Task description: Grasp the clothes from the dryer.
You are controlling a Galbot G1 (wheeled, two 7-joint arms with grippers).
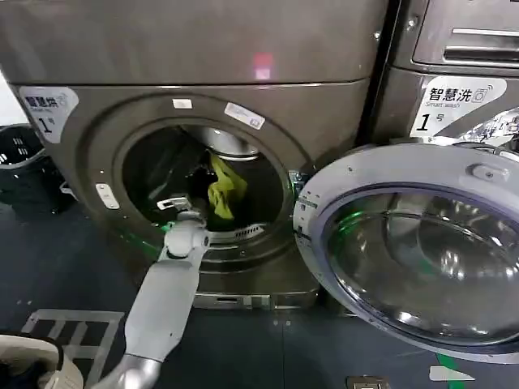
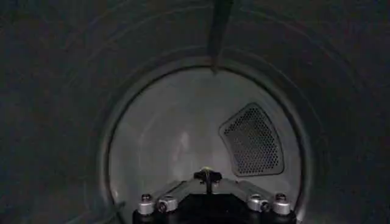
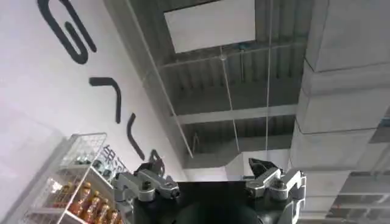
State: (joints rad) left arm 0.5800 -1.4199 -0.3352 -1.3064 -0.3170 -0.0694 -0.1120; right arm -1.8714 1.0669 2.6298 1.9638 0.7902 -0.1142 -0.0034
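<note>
**Left claw inside dryer drum, clothes pinched in its fingertips**

Head view: dryer (image 1: 203, 113) door (image 1: 422, 251) swung open at 3 o'clock of the porthole. Left arm reaches in from 6 o'clock; left claw (image 1: 180, 203) sits low in the opening. Clothes (image 1: 223, 188), small yellow-green piece, hang just at 2–3 o'clock of the claw, touching. The left claw's fingers are together.

Left wrist view: drum back wall and vent mesh (image 2: 253, 141), a dark strip hanging at 12 o'clock; a bit of fabric between the fingertips as far as I can see.

Right claw (image 3: 210, 176) points up at the ceiling, parked, fingers apart, holding nothing.

Risks, my read:
- Thin pinch on a hanging fold → slips on pull-out.
- Cloth snags on the porthole rim during retreat.
- Forearm close to the lower rim → contact.
</note>
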